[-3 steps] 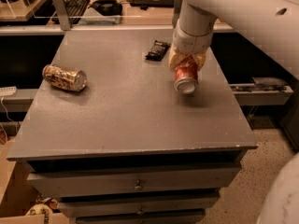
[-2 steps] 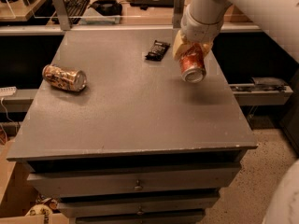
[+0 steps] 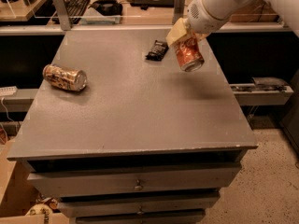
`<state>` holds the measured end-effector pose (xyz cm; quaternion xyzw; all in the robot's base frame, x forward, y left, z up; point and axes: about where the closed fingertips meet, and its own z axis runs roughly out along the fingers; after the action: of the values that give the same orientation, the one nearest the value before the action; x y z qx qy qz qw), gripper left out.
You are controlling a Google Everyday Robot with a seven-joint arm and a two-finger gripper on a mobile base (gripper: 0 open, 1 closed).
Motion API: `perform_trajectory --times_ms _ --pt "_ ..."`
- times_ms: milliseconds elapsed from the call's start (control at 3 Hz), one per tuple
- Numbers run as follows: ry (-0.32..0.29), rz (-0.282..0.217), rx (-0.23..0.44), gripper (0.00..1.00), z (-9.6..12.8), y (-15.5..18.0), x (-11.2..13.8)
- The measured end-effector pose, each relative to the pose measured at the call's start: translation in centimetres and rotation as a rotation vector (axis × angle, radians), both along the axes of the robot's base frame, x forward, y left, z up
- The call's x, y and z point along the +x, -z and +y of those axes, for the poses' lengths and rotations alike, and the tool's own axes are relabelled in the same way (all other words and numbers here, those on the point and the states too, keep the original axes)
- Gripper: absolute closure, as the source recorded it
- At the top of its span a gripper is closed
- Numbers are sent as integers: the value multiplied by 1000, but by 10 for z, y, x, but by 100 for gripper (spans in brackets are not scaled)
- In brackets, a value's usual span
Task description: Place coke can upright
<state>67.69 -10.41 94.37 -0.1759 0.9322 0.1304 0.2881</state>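
Note:
The coke can, red-orange with white script and a silver rim, hangs tilted in the air above the right rear part of the grey table top, its silver end facing down and toward the camera. My gripper is shut on the can's upper part, with a pale finger showing on its left side. The white arm reaches in from the upper right. A faint shadow of the can lies on the table to the right below it.
A brown-and-gold patterned can lies on its side at the table's left. A small black wrapper lies at the rear, just left of the held can. Drawers are under the top. A shelf with a keyboard stands behind.
The gripper has lifted the coke can up off the table and moved it toward the rear right. The patterned can and the wrapper have not moved.

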Motion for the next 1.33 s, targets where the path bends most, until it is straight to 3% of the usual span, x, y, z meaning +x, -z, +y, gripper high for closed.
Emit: perform_trajectory --times_ms 333,667,1000,1333 --pt "-151 -140 111 100 31 -12 0" --pt "-233 -202 99 100 43 -18 -1" --pt "-234 -205 100 100 43 -18 -1" --pt "-245 -269 157 100 49 -24 -6"
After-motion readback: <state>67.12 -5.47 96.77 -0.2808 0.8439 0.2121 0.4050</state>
